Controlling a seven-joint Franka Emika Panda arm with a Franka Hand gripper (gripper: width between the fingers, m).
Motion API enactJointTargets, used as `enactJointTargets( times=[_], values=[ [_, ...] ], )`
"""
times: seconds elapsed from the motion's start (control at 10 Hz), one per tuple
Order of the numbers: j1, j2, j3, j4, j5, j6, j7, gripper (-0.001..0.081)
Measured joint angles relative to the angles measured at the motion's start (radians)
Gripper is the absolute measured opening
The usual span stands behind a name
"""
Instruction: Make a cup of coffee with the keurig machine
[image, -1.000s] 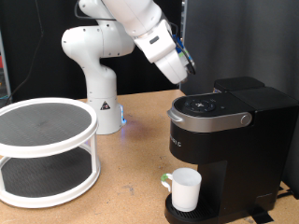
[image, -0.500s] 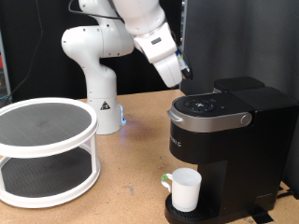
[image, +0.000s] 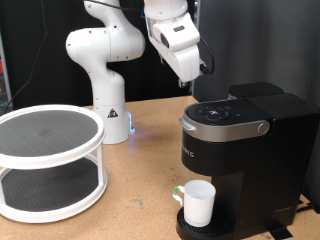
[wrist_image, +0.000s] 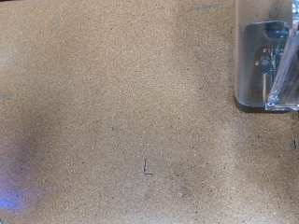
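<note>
**Layout on the tabletop**

The keurig machine (image: 245, 155) stands at four o'clock in the exterior view. The cup (image: 198, 202) sits on its drip base, under the brew head, at the machine's eight o'clock. A two-tier round rack (image: 48, 160) stands at nine o'clock, well apart from the machine. The robot base (image: 110, 110) rises behind, between them. The gripper (image: 190, 82) hangs above the machine's lid, at its eleven o'clock, apart from it.

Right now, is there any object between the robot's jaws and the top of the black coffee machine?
Nothing visible stands between them. The white gripper hangs in open air above the grey-silver lid of the large boxy matte-black keurig machine. The small white ceramic cup already sits on the round drip base, below the lid.
</note>
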Motion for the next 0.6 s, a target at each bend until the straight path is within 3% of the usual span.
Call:
enactJointTargets(
  times=[0.3,0.6],
  values=[
    [0.0,0.0,0.017,0.015,-0.062,0.035,0.001,0.0803],
    [0.0,0.015,0.02,0.105,-0.022,0.03,0.055,0.0803]
  ],
)
